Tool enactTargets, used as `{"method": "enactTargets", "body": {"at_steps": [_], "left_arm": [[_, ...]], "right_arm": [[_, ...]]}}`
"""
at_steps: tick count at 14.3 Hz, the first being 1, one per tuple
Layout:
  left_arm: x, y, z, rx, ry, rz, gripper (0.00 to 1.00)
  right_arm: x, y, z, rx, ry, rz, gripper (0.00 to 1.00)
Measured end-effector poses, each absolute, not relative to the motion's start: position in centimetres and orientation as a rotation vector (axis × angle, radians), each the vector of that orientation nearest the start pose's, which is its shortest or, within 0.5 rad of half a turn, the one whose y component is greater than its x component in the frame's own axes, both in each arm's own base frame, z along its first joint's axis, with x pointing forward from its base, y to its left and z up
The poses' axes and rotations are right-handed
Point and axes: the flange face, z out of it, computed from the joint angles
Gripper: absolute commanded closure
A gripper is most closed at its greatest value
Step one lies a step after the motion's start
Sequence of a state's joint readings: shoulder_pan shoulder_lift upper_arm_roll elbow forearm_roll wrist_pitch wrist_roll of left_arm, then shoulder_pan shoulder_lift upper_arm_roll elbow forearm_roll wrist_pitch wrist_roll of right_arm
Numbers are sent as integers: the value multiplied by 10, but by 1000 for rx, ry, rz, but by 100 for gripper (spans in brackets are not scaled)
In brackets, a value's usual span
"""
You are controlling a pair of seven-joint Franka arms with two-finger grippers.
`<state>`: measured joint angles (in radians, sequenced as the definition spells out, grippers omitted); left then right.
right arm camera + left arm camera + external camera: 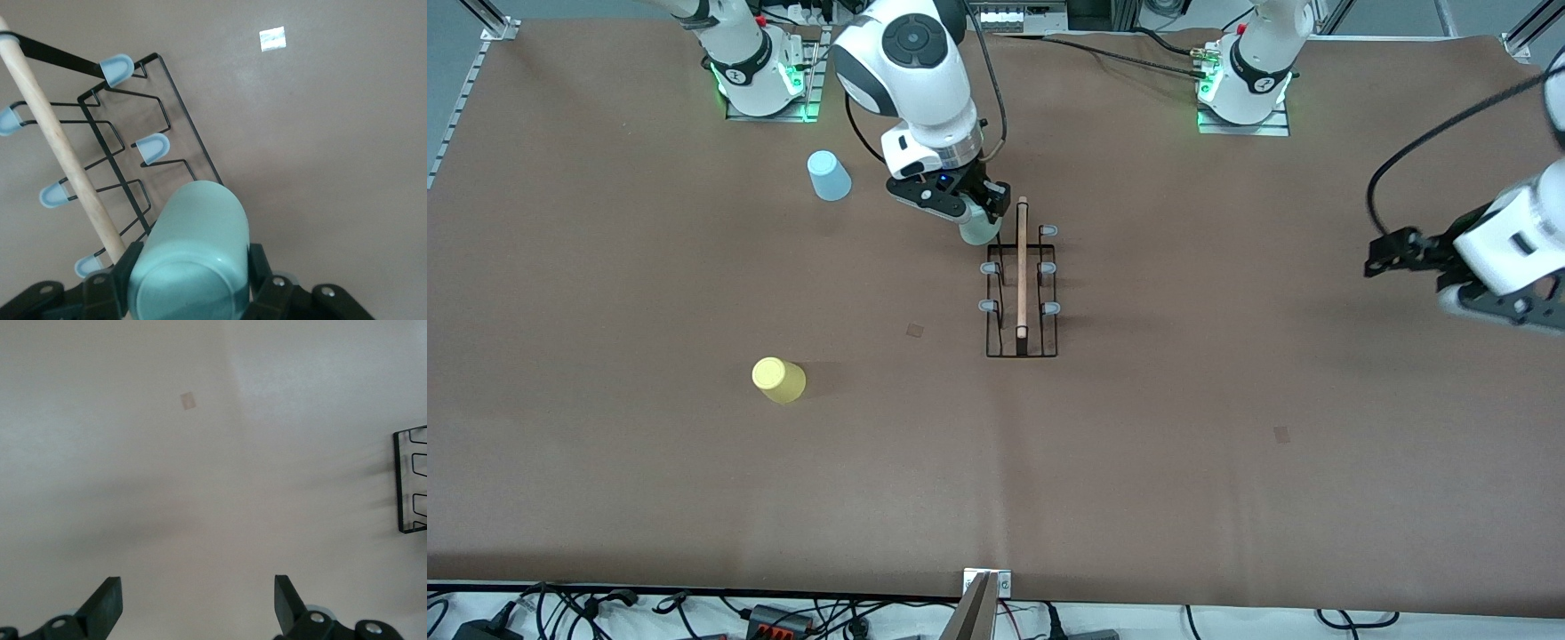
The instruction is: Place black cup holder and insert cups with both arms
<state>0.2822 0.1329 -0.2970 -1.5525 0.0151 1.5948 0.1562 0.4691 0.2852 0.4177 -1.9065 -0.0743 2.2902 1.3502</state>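
The black cup holder (1021,284) stands upright at mid-table, with its wooden rod (1022,267) on top and pale-tipped prongs on both sides. My right gripper (980,206) is shut on the mint green cup (980,229) and holds it over the holder's end nearest the robot bases. In the right wrist view the cup (193,260) sits between the fingers (110,287), beside the rod (60,140) and the prongs. The light blue cup (829,175) and the yellow cup (779,380) rest on the table toward the right arm's end. My left gripper (1383,253) is open and empty, over the table toward the left arm's end.
The holder's edge (410,480) shows at the side of the left wrist view, away from the open left gripper (197,607). Small tape marks (915,330) (1281,434) lie on the brown table cover. Cables run along the table's near edge.
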Motion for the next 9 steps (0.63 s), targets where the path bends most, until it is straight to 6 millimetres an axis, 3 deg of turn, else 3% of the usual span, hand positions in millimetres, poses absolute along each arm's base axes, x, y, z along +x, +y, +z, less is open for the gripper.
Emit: {"method": "enactTargets", "body": {"at_steps": [2, 5, 7, 8, 9], "left_arm": [[570, -5, 579, -3132, 249, 108, 0], [537, -23, 590, -3118, 137, 53, 0], [527, -31, 596, -3118, 121, -3, 0], [526, -32, 597, -3118, 116, -20, 0], [527, -31, 596, -3119, 114, -25, 0]], "right_arm": [[405, 478, 367, -2947, 635, -16, 96], [404, 479, 358, -2961, 627, -10, 88], [404, 482, 352, -2957, 624, -5, 46], [405, 483, 351, -2952, 622, -6, 6], [405, 484, 349, -2945, 621, -7, 0]]}}
